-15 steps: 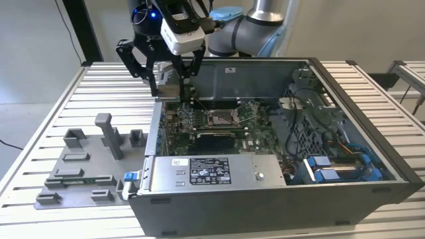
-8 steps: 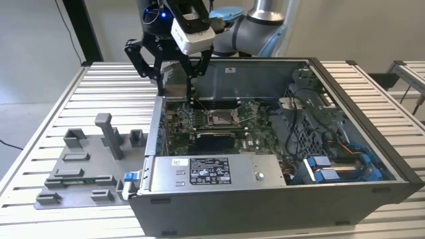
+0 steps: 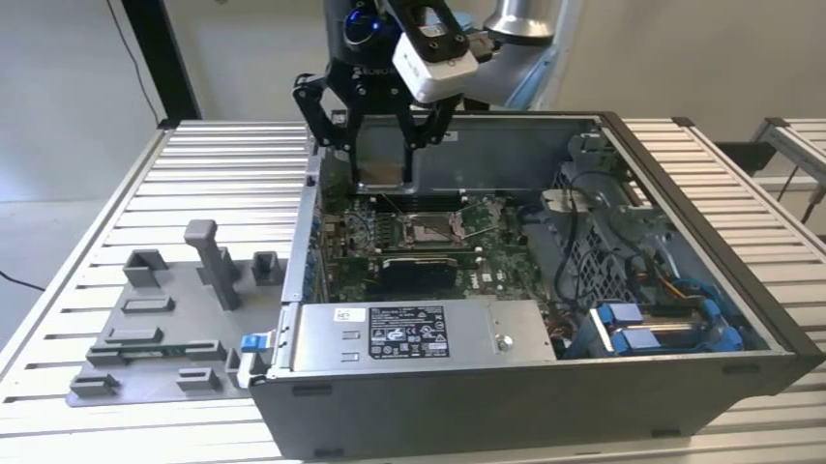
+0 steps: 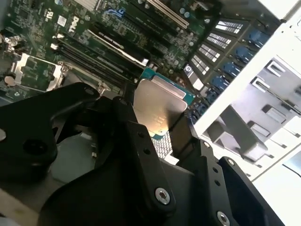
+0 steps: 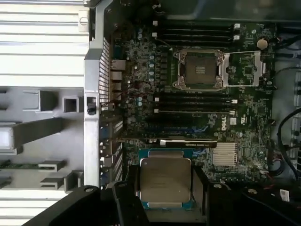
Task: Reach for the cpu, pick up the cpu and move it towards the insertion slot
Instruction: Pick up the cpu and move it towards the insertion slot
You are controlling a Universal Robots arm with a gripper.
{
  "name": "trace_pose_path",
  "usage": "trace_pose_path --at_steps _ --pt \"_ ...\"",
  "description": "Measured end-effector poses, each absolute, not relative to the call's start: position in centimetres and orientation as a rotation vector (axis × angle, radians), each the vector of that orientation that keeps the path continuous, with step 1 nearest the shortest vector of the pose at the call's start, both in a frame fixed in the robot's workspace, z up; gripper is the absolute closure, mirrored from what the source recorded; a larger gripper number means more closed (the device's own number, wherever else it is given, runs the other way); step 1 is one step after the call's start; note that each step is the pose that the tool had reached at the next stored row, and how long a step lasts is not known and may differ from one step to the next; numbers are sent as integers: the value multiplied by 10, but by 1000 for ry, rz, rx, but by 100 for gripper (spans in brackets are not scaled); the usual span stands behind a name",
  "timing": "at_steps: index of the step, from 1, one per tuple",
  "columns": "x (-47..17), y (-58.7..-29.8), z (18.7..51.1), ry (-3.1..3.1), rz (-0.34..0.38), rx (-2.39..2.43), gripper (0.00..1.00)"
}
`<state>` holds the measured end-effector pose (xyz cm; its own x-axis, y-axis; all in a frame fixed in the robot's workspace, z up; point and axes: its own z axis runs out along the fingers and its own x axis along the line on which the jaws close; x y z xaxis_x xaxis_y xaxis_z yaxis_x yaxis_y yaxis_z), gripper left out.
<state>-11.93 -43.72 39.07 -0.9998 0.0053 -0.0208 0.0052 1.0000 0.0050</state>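
Observation:
My gripper (image 3: 385, 177) hangs over the back left part of the open computer case and is shut on the cpu (image 3: 383, 166). In both wrist views the cpu (image 5: 165, 181) (image 4: 157, 106) is a silvery square chip with a green rim, held by two opposite edges between black fingers (image 5: 201, 186). Farther in, at the motherboard's middle, lies the insertion slot (image 3: 430, 230) (image 5: 197, 70) (image 4: 30, 73), a square metal-framed socket with a dark centre. Its lid and thin wire levers are swung open. The cpu is above the board, apart from the socket and off to one side of it.
A grey fixture plate (image 3: 168, 319) with upright blocks lies on the slatted table at the exterior view's left. The case's metal walls (image 3: 300, 242) surround the board. A power supply (image 3: 406, 333), a blue-latched drive cage (image 3: 659, 329) and cables (image 3: 575, 232) crowd the case's front and right.

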Motion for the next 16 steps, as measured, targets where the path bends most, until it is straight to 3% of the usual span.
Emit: trace_pose_path --at_steps 16 --pt "-59 -433 391 3121 8 30 100"
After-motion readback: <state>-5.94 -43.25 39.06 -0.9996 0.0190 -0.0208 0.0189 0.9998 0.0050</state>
